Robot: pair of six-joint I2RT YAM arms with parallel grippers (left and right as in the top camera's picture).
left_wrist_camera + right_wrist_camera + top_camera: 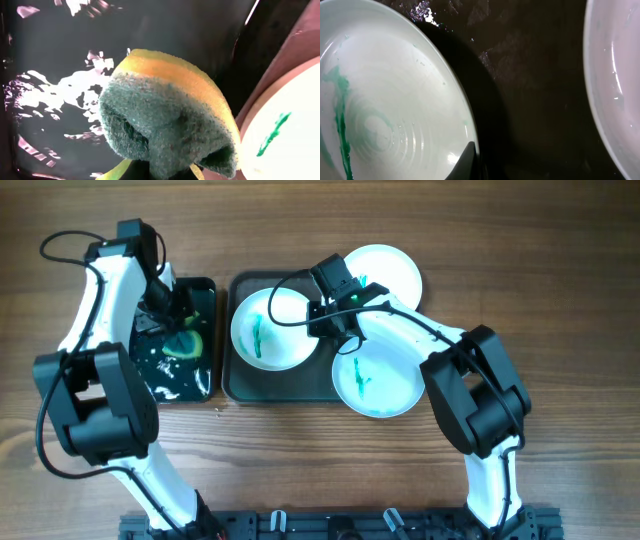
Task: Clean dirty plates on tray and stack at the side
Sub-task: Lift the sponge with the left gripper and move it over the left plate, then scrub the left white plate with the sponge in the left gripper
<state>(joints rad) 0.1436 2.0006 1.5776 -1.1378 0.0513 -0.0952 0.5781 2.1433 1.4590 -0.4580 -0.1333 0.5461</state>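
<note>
White plate with a green smear (272,330) lay inside the dark tray (300,387), at its left end. A second white plate (385,385), also smeared, sat over the tray's lower right corner, and a third white plate (392,265) over its upper right corner, with no smear made out on it. None was stacked at the side, so cleaning was judged barely started. The left gripper (165,312) hung over the small black tray (207,295), closed on the green and yellow sponge (170,115), which was bent and bulging in the grip. The fingers themselves were mostly hidden behind it. The right gripper (328,328) stood at the right rim of the first white plate. Only one fingertip (466,160) showed at that rim, so whether the claw was pinching the plate or merely beside it could not be told. The step in hand was judged to be fetching the sponge. The next move would call for carrying it to the first white plate and wiping along the streak while the rim was kept steady.
</note>
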